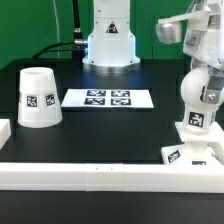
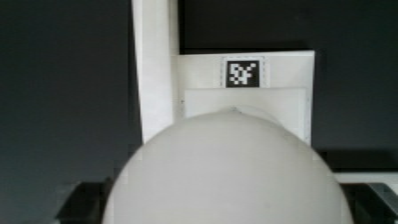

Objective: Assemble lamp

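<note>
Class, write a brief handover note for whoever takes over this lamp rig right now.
The hand is closed on the bulb, holding it.
The bulb stands upright on the square base, at the exterior view's right.
The shade sits wide end down at the exterior view's left, beside the marker board.
Done: bulb on base; seating unclear.
Left: shade over bulb.

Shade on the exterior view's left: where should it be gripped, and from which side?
Probably near its narrow upper end, coming straight down from above. The shade stands upright, wide end on the table, tapering upward, so opposite walls are closest near the top. It stands apart from the marker board and the front rail, leaving room on either side.
</note>
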